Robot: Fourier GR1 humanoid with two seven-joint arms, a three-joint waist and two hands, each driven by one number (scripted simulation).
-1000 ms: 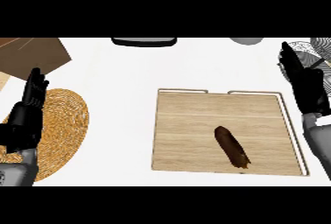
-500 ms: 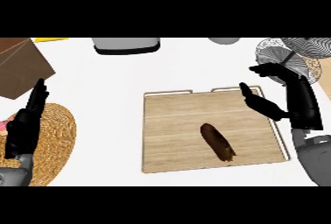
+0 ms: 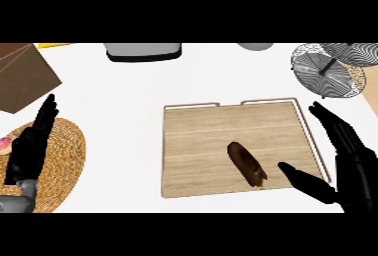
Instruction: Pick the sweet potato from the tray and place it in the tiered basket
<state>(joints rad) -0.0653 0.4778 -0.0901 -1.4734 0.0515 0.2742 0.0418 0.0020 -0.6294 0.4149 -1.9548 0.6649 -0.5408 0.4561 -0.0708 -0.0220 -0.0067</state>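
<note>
Head view, sweet potato [image 3: 246, 163] on tray [image 3: 192, 150]

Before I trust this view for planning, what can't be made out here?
- Tiered basket, head view: right side cut by the edge.
- Pink item: at the left edge, partly hidden behind the left hand.
- Grey object and brown box: cropped at the top.
- Right hand: palm leaves the frame.

The tray [image 3: 214, 130] looked like pale matt wood with visible grain. The sweet potato [image 3: 246, 163] had a dark, rough skin. The mat [image 3: 63, 160] was coarse woven straw. The basket [image 3: 328, 67] was thin metal wire mesh.
</note>
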